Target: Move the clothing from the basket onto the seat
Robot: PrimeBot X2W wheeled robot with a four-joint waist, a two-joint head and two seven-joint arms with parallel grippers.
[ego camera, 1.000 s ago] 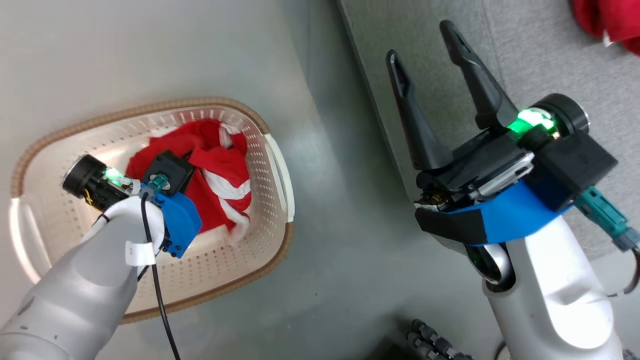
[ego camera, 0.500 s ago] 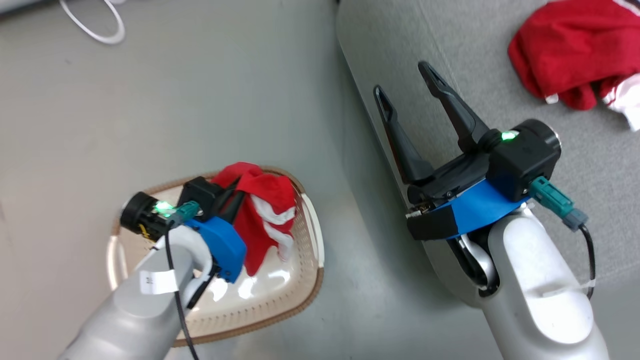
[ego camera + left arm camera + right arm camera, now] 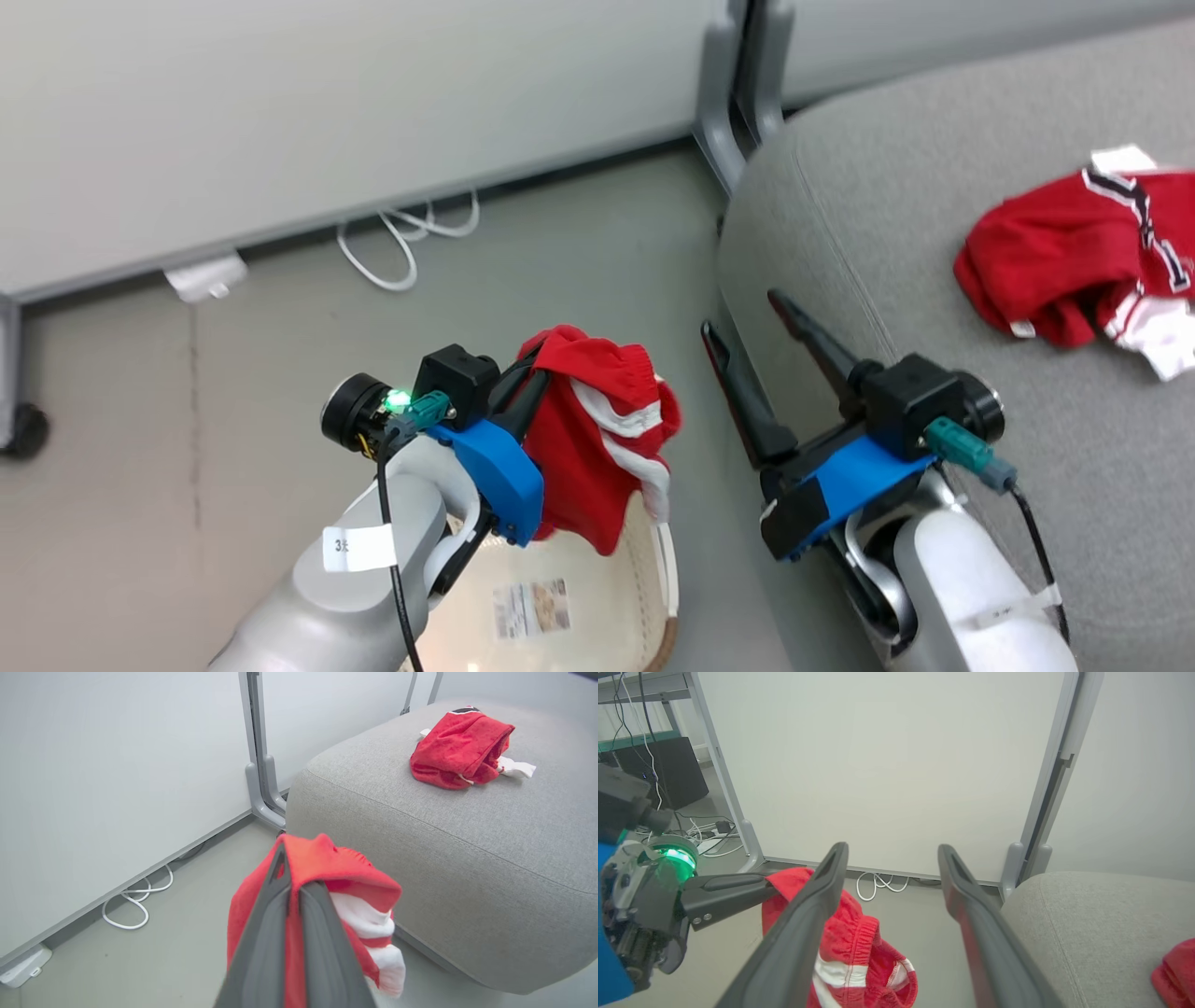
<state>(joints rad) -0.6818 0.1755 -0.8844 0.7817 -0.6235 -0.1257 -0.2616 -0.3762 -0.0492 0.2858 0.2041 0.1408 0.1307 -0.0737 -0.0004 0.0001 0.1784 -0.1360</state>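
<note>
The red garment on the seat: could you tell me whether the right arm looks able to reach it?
Probably yes. The right gripper is open and empty at the edge of the seat, and only bare cushion lies between it and the red garment lying there; nothing blocks the way.

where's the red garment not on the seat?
Head view, lower centre: the garment hangs from the shut left gripper above the basket, left of the seat.
</note>
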